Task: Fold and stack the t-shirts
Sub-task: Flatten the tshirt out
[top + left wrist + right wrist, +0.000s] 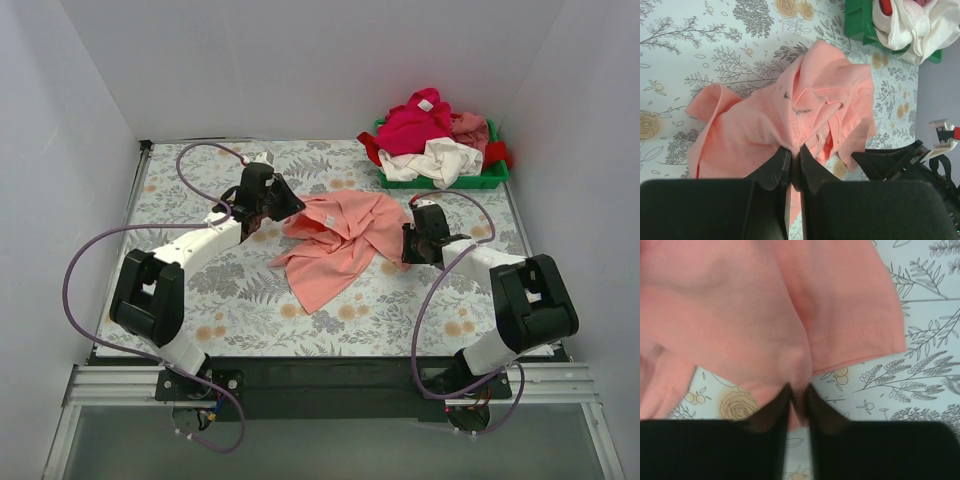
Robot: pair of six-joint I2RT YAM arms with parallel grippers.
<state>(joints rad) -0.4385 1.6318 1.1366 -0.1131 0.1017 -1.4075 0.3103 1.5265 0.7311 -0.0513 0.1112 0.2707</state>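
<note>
- The green tray (497,181) holds a loose heap of shirts: a magenta t-shirt (415,122) on top, a white t-shirt (440,160) spilling over the tray's near wall, a dusty pink t-shirt (472,127) at the back right of the heap, and a red t-shirt (498,153) at the tray's right end
- The salmon-pink t-shirt (340,245) lies crumpled on the flower-patterned table (230,290), in front of the tray and to its left, near it but not touching it
- The left gripper (275,205) is at the edge of that shirt farthest from the tray; in the left wrist view its fingers (780,162) are pressed together on a bunched fold of the salmon cloth, which spreads away from them toward the tray
- The right gripper (412,240) is at the shirt's edge on the tray side, in front of the tray's left end; in the right wrist view its fingers (776,407) stand nearly together, with a ridge of salmon cloth pinched between the tips, beside a stitched sleeve hem
</note>
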